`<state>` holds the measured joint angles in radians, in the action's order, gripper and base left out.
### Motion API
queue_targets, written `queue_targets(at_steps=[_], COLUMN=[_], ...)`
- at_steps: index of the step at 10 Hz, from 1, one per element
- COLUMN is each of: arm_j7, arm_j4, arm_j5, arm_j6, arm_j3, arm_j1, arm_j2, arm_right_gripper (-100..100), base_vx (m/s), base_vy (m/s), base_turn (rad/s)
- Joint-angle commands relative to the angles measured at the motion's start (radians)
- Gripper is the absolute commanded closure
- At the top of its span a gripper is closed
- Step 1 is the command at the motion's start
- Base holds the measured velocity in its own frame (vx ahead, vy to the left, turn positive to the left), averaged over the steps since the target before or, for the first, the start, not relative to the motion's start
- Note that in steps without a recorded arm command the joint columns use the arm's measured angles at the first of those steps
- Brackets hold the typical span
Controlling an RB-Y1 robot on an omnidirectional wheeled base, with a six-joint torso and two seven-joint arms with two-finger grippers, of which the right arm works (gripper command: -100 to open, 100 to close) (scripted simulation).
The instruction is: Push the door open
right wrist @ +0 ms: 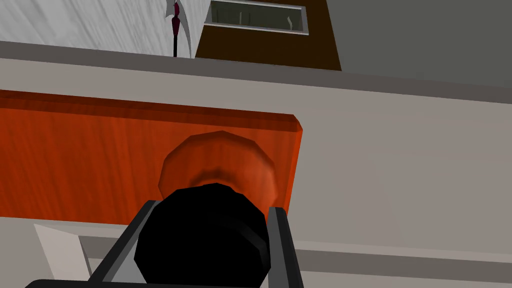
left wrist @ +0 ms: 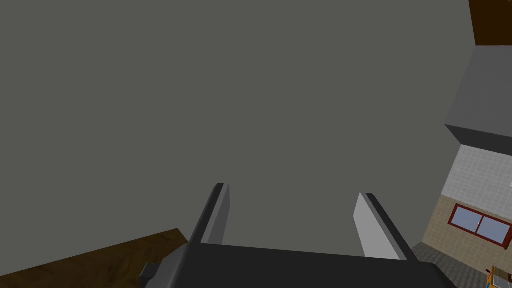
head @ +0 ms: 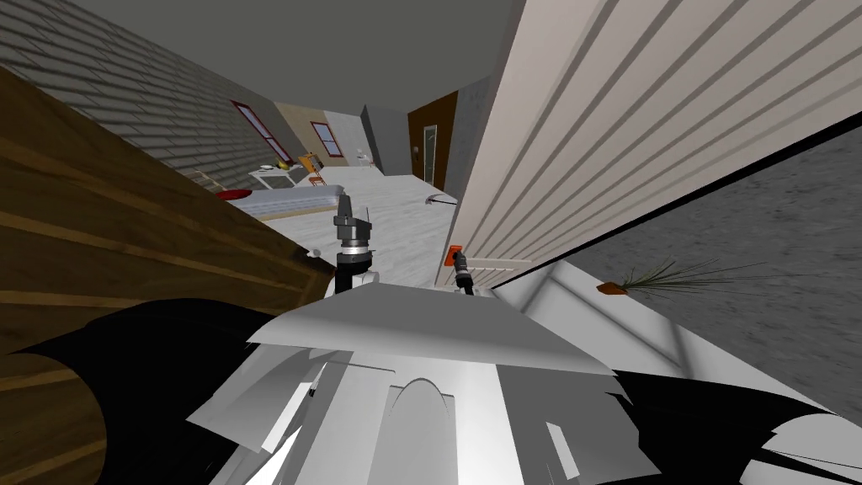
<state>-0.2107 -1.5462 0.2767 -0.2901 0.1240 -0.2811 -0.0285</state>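
**Clamped on the knob, set to press straight through**

Stands with a dark wooden panel (head: 126,244) close on the left. Holds the left gripper (left wrist: 292,192) raised above the chest, well apart from the door (head: 606,126), with its fingers (left wrist: 369,225) spread and nothing between them. Counts that arm out of the coming move.

Has the right gripper (right wrist: 211,212) at the door's free edge, on the orange-red plate (right wrist: 100,160). Grips the black knob (right wrist: 200,245) there, right fingers (right wrist: 279,235) pressed against its two sides. Sees a round orange-red collar (right wrist: 220,155) just beyond the knob, seated on the plate.

Finds the knob dead ahead of the right fingers, with its axis running along the gripper's own line and into the pale door face. Judges this the deciding relation: a push along that axis should load the leaf near its free edge, far from the hinge side, for the best leverage. Reads the cream, ribbed door as stretching away to the right from the plate, its long run lying across the push.

Notes pale floor (right wrist: 75,20) and a far brown door (right wrist: 265,35) past the edge above the plate. Takes the leaf as likely off its frame, without being able to tell by how much. Expects the swing to carry the knob along an arc, calling for the wrist to follow rather than drive in a fixed line. Risks a sideways slip off the knob otherwise.
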Motion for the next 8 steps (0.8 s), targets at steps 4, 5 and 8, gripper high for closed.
queue_targets(at_steps=[4, 5, 8], arm_j7=[0.003, 0.003, 0.005], arm_j4=[-0.002, -0.002, -0.004], arm_j5=[-0.011, -0.014, -0.022], arm_j6=[-0.001, -0.001, -0.002], arm_j3=[-0.044, -0.055, -0.087], arm_j1=[-0.001, -0.002, -0.002], arm_j2=[0.045, 0.047, 0.037], arm_right_gripper=[100, 100, 100], base_vx=[0.153, 0.196, 0.195], base_vy=[0.112, 0.135, 0.116], base_turn=[-0.077, -0.091, -0.072])
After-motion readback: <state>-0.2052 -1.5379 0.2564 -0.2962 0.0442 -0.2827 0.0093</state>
